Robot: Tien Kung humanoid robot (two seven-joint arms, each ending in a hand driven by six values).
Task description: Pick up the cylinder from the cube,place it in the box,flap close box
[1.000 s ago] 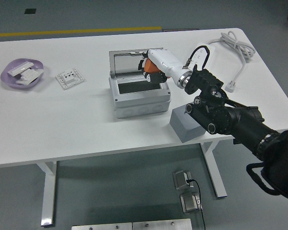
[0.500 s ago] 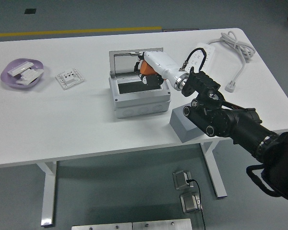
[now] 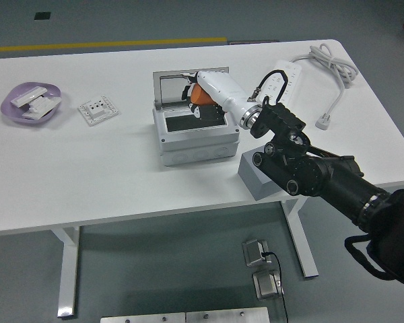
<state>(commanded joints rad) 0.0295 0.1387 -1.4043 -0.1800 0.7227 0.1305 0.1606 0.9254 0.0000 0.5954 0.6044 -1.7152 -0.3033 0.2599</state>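
Note:
My right hand, white with dark fingers, hangs over the grey box and is shut on the orange cylinder. The cylinder sits above the box's open dark cavity, toward its back. The box's lid stands raised behind the cavity. The grey cube lies to the right of the box, near the table's front edge, partly hidden by my black right arm. No left arm shows.
A purple dish with white parts sits at the far left, and a white socket plate lies beside it. A white power strip with its coiled cable occupies the back right corner.
My right hand has carried the orange cylinder leftward and slightly toward the front, over the open box. The arm has followed, covering more of the cube.

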